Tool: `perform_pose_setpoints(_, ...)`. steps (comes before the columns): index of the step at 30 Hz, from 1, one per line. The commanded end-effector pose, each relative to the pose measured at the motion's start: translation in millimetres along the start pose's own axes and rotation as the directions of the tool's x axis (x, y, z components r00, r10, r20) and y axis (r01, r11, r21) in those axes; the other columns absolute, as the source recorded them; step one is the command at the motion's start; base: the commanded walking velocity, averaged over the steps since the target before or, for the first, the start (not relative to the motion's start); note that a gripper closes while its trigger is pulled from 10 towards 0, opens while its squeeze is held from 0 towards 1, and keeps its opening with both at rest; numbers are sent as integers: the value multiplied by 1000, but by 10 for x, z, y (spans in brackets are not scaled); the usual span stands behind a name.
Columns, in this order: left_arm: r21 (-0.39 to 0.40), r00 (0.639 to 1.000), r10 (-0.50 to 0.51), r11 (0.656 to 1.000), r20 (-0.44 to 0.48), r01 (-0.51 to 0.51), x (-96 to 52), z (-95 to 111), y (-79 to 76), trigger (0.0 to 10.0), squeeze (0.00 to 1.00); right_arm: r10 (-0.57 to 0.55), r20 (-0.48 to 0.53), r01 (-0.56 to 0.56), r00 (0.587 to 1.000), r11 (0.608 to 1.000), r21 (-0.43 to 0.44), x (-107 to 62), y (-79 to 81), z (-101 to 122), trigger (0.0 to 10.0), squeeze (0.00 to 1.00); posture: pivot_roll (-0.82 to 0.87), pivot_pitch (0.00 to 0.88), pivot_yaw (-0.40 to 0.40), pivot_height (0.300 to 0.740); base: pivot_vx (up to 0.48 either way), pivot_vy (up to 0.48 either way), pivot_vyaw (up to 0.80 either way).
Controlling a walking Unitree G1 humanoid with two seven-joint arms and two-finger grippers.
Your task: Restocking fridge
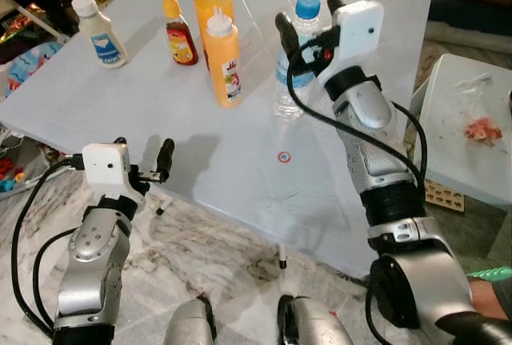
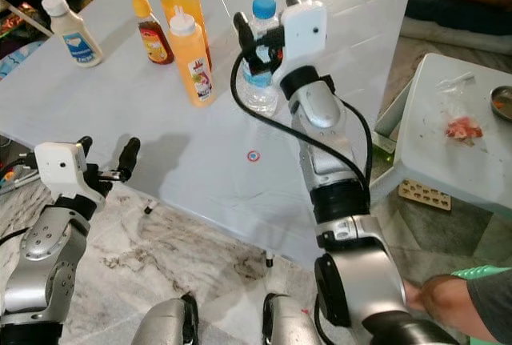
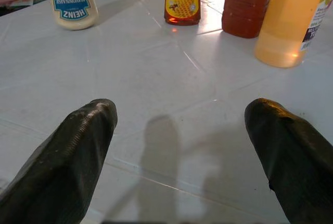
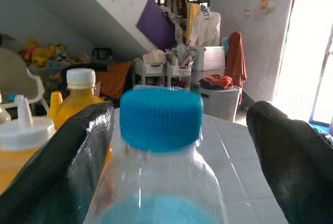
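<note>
1 water bottle [image 1: 294, 65] stands between open right gripper [image 1: 306, 18] fingers.

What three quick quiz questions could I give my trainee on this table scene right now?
1. True or false: the right gripper has its fingers spread on either side of the water bottle.
2. Which bottle stands farthest to the robot's left: A mayonnaise bottle, B honey bottle, C orange juice bottle?
3. Fill in: the left gripper hangs open near the table's ____ edge.

Key: 1 true; 2 A; 3 near.
</note>
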State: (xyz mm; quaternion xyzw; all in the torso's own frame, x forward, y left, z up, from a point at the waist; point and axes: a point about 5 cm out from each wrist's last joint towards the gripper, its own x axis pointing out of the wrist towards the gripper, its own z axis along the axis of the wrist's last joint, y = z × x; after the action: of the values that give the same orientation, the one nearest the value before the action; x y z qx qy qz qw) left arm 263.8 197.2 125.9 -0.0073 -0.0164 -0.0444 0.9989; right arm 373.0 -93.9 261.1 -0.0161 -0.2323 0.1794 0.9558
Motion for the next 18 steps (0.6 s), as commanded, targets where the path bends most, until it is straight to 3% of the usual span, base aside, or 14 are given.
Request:
perform_pose_setpoints(1,15,1000,-4,1000,-5,4,-32,10,7,10000,0,0,8,0,1000,1000,17,54,33,36,10000,0,70,211,34,740,0,0,0)
perform_pose_setpoints(10,20,1000,-5,1000,-9,5,-31,11,1,10000,0,28,-18,-27,999,999,42,182,174,60,10000,0,73,209,29,740,0,0,0)
perform_pose_setpoints(11,20,1000,-4,1000,-10,4,-30,11,-1,10000,0,29,-22,-28,999,999,45,187,183,58,9216,0,74,208,28,740,0,0,0)
perform_pose_setpoints(12,20,1000,-4,1000,-10,4,-30,11,-3,10000,0,29,-26,-28,999,998,48,191,190,56,4941,0,75,207,27,740,0,0,0)
perform_pose_setpoints(13,20,1000,-4,1000,-10,4,-29,10,-4,10000,0,29,-30,-28,999,998,49,194,194,54,4941,0,76,207,26,740,0,0,0)
perform_pose_setpoints(14,20,1000,-3,1000,-10,3,-30,9,-6,10000,0,33,-42,-31,999,999,39,198,208,48,0,0,76,207,26,740,0,0,0)
perform_pose_setpoints(18,18,1000,-2,1000,-13,3,-35,1,-16,10000,0,29,-54,-27,998,999,35,203,223,47,0,0,74,204,24,740,0,0,0)
